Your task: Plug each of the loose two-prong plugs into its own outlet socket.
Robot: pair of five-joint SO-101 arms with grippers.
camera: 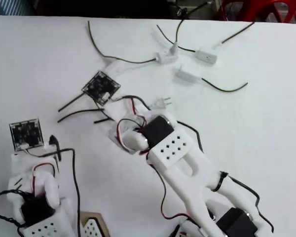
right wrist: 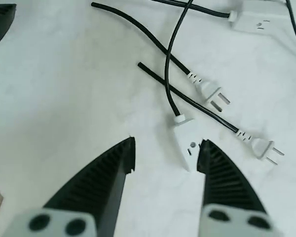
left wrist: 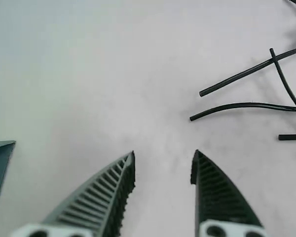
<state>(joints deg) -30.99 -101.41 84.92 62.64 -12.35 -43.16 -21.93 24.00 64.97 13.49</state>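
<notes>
R arm's right pincer [right wrist: 166,143] is spread wide, nothing clamped. A white socket body [right wrist: 186,138] lies on the counter [right wrist: 64,84] in the gap betw. its fingers, much closer to one finger than the other; can't tell if it touches. Its black cord [right wrist: 171,74] runs away from the pincer & crosses over the cord of the second plug [right wrist: 264,147]. The nearer plug [right wrist: 212,94] sits just beyond, prongs bare, and another socket [right wrist: 256,22] lies further off near the counter's far side. The left pincer [left wrist: 164,155] is also apart, low over bare counter w/ only loose cord ends [left wrist: 202,92] off to one side, well clear of plugs & sockets. Prob. step: grab the socket body so a plug can be mated to it. To do it well: shift sideways first so the body is centred in the gap, else the near finger will likely shove it instead of pinching. Close on the flat sides, not the tapered end or the cord. Keep the slotted face exposed & pointing twd the plugs. Come down low before closing, as the body is light & will prob. skid. Watch the crossed cords: a lift could drag the second plug along.
</notes>
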